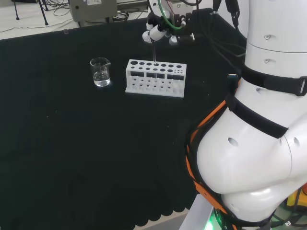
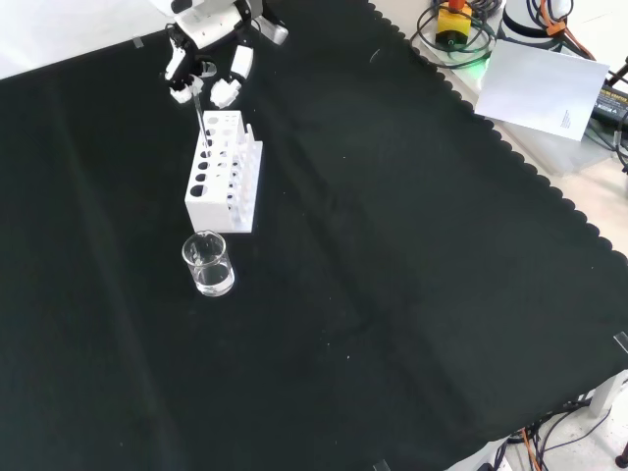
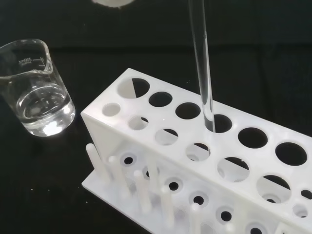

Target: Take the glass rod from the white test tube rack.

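One glass rod [image 3: 202, 63] is under inspection, and it is hard to make out: clear and thin, it reads in the head view as a faint line below the hand [image 1: 160, 32], and its upper end is cut off in the wrist view. Its lower end stands at a hole in the back row of the white test tube rack [image 2: 226, 172]; whether the tip is inside that hole or just above it cannot be told. The hand hovers directly over the rack, fingers curled downward and pinching the top of the rod, which hangs upright beneath it. One beaker [image 1: 100, 72] holding a little clear liquid stands near the rack's end, apart from it: to its left in the head view, nearer the camera in the front view. Black cloth [image 2: 392, 294] with a scalloped edge covers the bench. Beyond the cloth's edge in the front view lie a sheet of paper [image 2: 546, 86] and cables.
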`<move>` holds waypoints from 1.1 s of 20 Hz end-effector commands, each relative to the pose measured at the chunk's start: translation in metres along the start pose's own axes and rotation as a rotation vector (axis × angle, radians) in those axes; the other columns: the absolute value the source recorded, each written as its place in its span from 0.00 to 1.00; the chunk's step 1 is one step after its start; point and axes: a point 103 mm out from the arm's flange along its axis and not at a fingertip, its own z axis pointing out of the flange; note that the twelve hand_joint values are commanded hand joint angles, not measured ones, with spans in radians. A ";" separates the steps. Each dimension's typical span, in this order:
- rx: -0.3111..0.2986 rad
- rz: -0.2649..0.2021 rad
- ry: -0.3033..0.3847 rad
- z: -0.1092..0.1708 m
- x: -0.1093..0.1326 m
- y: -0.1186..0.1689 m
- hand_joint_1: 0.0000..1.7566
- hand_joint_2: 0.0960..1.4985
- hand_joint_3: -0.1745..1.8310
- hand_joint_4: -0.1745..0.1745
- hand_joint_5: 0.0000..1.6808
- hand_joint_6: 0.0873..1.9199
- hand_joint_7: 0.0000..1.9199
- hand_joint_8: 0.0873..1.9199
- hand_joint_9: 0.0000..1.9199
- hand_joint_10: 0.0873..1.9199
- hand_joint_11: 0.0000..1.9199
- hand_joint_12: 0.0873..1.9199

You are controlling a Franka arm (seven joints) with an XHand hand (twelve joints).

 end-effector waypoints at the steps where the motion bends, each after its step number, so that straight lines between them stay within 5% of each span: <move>1: 0.016 0.025 -0.038 0.007 0.011 0.010 0.49 0.53 0.34 0.00 0.43 0.46 0.53 0.58 0.78 0.57 0.82 0.61; 6: 0.004 0.019 -0.044 0.013 0.014 0.020 0.56 0.52 0.35 0.00 0.50 0.43 0.57 0.56 0.83 0.52 0.88 0.57; 8: -0.023 -0.011 -0.047 0.015 0.015 0.022 0.62 0.60 0.25 0.00 0.55 0.48 0.60 0.55 0.84 0.47 0.92 0.52; 13: -0.129 0.043 -0.106 0.010 0.016 0.021 0.73 0.69 0.12 0.00 0.59 0.35 0.57 0.57 0.84 0.44 0.87 0.44; 16: -0.189 0.080 -0.134 -0.017 0.038 0.017 0.73 0.68 0.12 0.00 0.62 0.31 0.57 0.56 0.83 0.45 0.84 0.44; 22: -0.258 0.098 -0.106 -0.035 0.028 0.008 0.74 0.57 0.23 0.00 0.71 0.17 0.61 0.52 0.84 0.41 0.83 0.38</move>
